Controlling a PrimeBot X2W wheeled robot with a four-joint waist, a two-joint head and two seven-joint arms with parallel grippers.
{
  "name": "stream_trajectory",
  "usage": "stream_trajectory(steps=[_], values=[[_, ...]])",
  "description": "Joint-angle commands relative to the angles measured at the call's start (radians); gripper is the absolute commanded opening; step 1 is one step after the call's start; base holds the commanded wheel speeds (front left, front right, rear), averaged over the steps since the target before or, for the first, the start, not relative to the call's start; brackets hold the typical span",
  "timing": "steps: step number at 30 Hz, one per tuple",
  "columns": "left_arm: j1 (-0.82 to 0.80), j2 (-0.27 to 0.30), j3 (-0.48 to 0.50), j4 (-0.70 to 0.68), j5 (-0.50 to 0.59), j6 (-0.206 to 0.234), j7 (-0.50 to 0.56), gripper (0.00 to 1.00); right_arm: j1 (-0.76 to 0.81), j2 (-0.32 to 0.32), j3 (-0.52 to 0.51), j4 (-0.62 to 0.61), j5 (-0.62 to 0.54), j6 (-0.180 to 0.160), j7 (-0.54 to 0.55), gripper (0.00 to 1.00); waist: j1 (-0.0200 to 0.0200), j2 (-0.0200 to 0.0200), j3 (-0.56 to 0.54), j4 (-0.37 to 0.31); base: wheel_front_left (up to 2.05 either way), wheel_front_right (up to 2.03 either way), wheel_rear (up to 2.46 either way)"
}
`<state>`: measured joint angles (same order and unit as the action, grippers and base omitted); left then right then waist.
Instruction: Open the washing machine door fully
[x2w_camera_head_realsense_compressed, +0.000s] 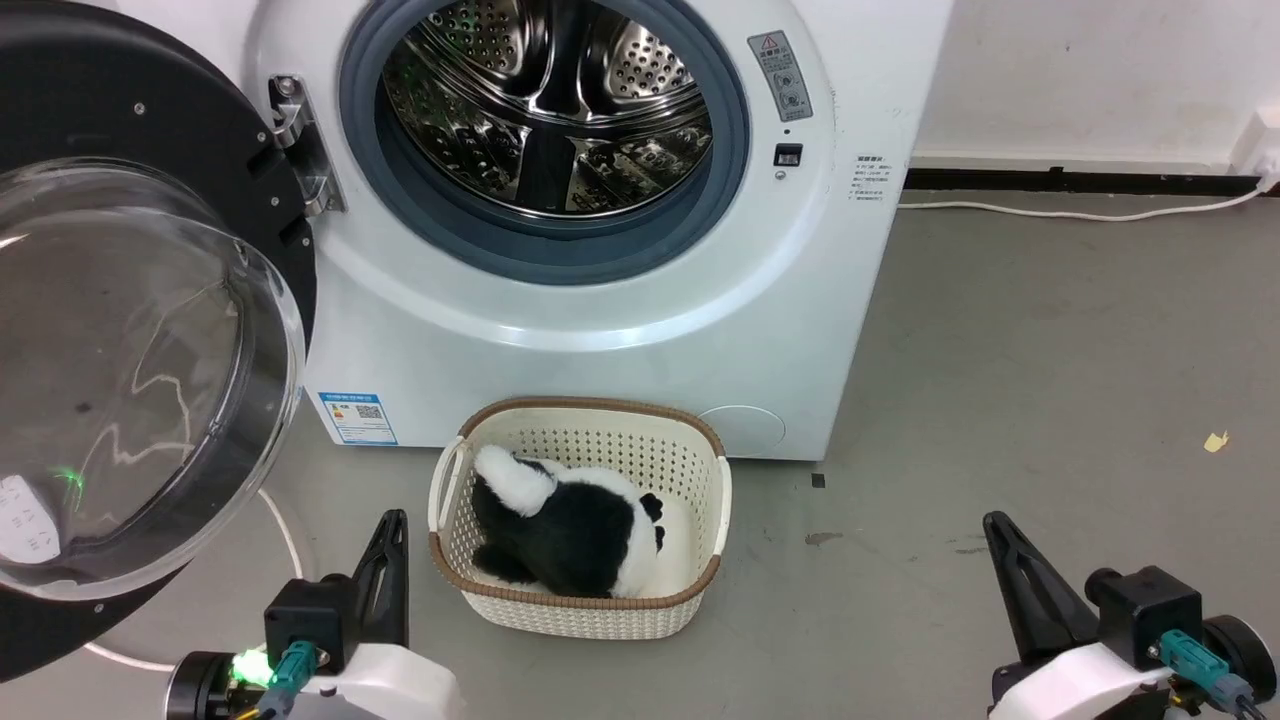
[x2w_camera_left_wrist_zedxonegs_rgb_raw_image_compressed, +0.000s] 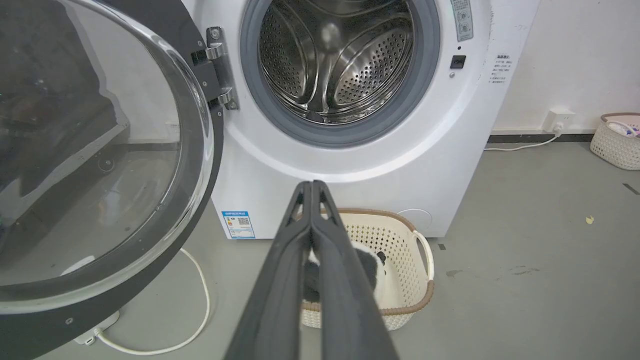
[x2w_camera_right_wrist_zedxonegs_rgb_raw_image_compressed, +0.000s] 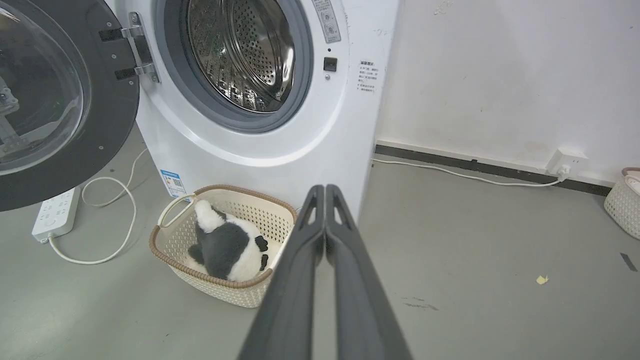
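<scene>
The white washing machine (x2w_camera_head_realsense_compressed: 640, 330) fills the upper middle of the head view, its steel drum exposed. Its door (x2w_camera_head_realsense_compressed: 130, 360), a black disc with a bulging glass bowl, stands swung wide to the left on its metal hinge (x2w_camera_head_realsense_compressed: 300, 145); the door (x2w_camera_left_wrist_zedxonegs_rgb_raw_image_compressed: 95, 165) also fills the left of the left wrist view, and the door (x2w_camera_right_wrist_zedxonegs_rgb_raw_image_compressed: 55, 100) sits at upper left of the right wrist view. My left gripper (x2w_camera_head_realsense_compressed: 393, 520) is shut and empty at lower left, apart from the door. My right gripper (x2w_camera_head_realsense_compressed: 995, 525) is shut and empty at lower right, over bare floor.
A cream basket (x2w_camera_head_realsense_compressed: 690, 445) holding a black-and-white plush toy (x2w_camera_head_realsense_compressed: 565, 525) stands on the floor before the machine, between my grippers. A white cable (x2w_camera_left_wrist_zedxonegs_rgb_raw_image_compressed: 200, 300) and power strip (x2w_camera_right_wrist_zedxonegs_rgb_raw_image_compressed: 55, 212) lie under the door. Another basket (x2w_camera_right_wrist_zedxonegs_rgb_raw_image_compressed: 622, 200) stands by the right wall.
</scene>
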<state>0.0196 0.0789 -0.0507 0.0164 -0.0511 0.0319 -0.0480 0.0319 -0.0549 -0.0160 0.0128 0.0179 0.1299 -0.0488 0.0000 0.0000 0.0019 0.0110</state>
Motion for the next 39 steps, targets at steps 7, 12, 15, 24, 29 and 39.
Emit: stream_trajectory(steps=[7, 12, 15, 24, 29, 39], values=[[-0.015, -0.011, 0.019, -0.009, 0.022, -0.012, 0.017, 0.0, -0.02, 0.004, 0.007, -0.009, -0.008, 0.001, 0.018, 0.0, 0.0, 0.0, -0.001, -0.004, 0.0, 0.0, 0.0], [-0.017, -0.018, 0.032, -0.012, 0.034, -0.02, 0.029, 0.0, -0.024, 0.004, 0.01, -0.01, -0.012, 0.001, 0.03, 0.0, 0.0, 0.0, -0.001, -0.006, 0.0, 0.0, 0.0], [-0.018, -0.021, 0.038, -0.013, 0.039, -0.024, 0.035, 0.0, -0.027, 0.004, 0.012, -0.011, -0.014, 0.001, 0.036, 0.0, 0.0, 0.0, -0.001, -0.008, 0.0, 0.0, 0.0], [-0.02, -0.029, 0.051, -0.016, 0.051, -0.032, 0.048, 0.0, -0.032, 0.005, 0.016, -0.013, -0.018, 0.001, 0.049, 0.0, 0.0, 0.0, -0.002, -0.011, 0.0, 0.0, 0.0], [-0.02, -0.029, 0.051, -0.016, 0.051, -0.032, 0.048, 0.0, -0.032, 0.005, 0.016, -0.013, -0.018, 0.001, 0.049, 0.0, 0.0, 0.0, -0.002, -0.011, 0.0, 0.0, 0.0], [-0.02, -0.029, 0.051, -0.016, 0.051, -0.032, 0.048, 0.0, -0.032, 0.005, 0.016, -0.013, -0.018, 0.001, 0.049, 0.0, 0.0, 0.0, -0.002, -0.011, 0.0, 0.0, 0.0]])
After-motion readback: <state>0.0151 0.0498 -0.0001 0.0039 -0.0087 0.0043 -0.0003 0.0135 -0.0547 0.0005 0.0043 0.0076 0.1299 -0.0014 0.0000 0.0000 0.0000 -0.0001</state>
